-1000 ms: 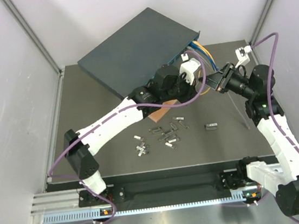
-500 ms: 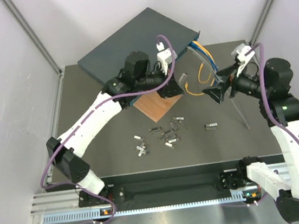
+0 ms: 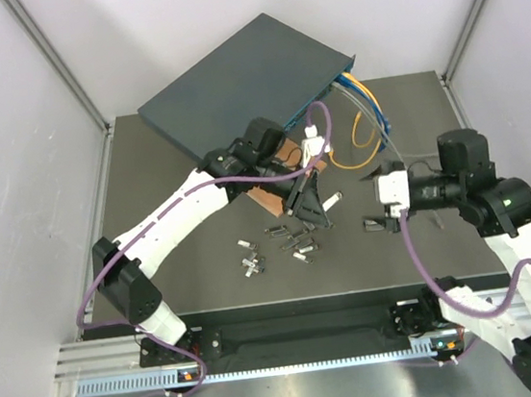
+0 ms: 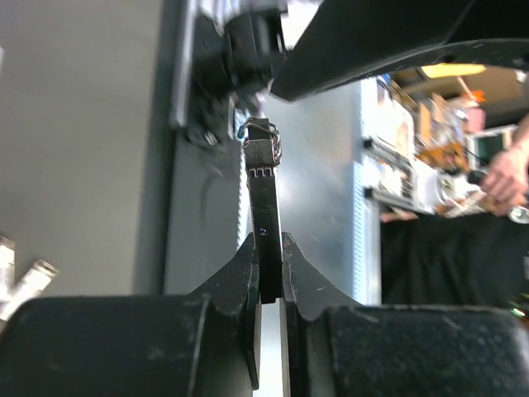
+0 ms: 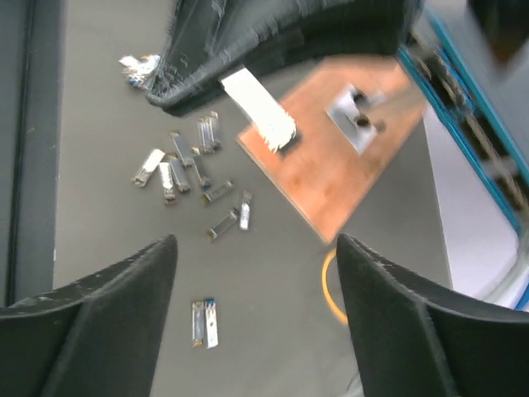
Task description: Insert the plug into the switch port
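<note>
The switch (image 3: 242,85) is a dark blue-grey box at the back of the table; its teal front face (image 5: 463,91) shows blurred in the right wrist view. My left gripper (image 3: 311,206) hangs over the middle of the table, well short of the switch. In the left wrist view it (image 4: 269,244) is shut on a thin dark plug (image 4: 264,194), seen edge-on and sticking out past the fingertips. My right gripper (image 3: 381,209) is to its right, apart from it. The right wrist view shows this gripper (image 5: 256,277) open and holding nothing, above two loose plugs (image 5: 204,321).
A thin brown board (image 3: 268,201) lies before the switch, with a small metal part (image 5: 357,116) on it. Several loose plugs (image 3: 290,239) are scattered on the dark mat. Orange and blue cables (image 3: 363,109) leave the switch's front, and a yellow loop (image 5: 331,289) lies on the mat.
The two grippers were together near the switch front. The right jaws opened and that arm drew back toward the near side. The left gripper swung back from the switch to mid-table.
</note>
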